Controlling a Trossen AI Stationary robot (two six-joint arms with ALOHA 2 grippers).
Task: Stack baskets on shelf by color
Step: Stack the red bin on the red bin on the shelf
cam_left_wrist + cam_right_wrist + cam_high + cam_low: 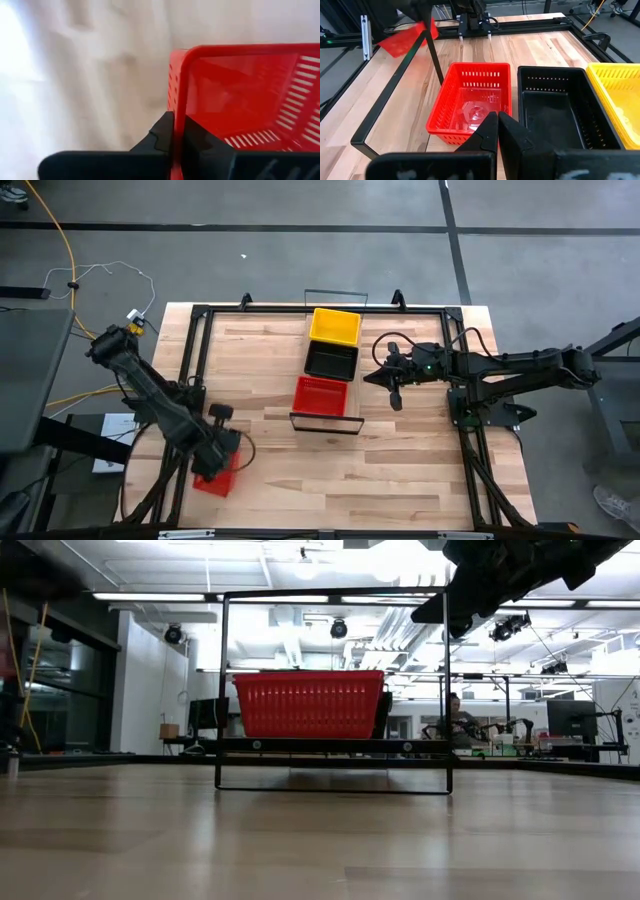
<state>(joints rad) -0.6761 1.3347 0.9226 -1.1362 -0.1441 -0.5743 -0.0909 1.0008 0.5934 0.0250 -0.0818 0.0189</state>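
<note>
On the shelf (pixel 352 402) in the table's middle, three baskets stand in a row on their bottoms: yellow (pixel 335 326) farthest, black (pixel 331 360) in the middle, red (pixel 323 395) nearest. They also show in the right wrist view as the red basket (pixel 472 102), the black (pixel 555 107) and the yellow (pixel 617 95). My left gripper (pixel 218 463) is at the near left, shut on another red basket (pixel 214 478). My right gripper (pixel 392 387) is shut and empty, above the table just right of the shelf. My left gripper holds the second red basket by one side wall (pixel 176 117). One finger (pixel 202 145) is inside the basket and one (pixel 162 137) is outside, with the rim between them. In the right wrist view the basket (pixel 407 37) hangs tilted at the gripper, seemingly off the table.
Black wire frames stand at the shelf's near end (pixel 325 423) and far end (pixel 336 292). A black metal frame (pixel 195 350) runs around the tabletop. Bare wood lies between the shelf and the left arm. A person (pixel 455 720) sits far behind the table.
</note>
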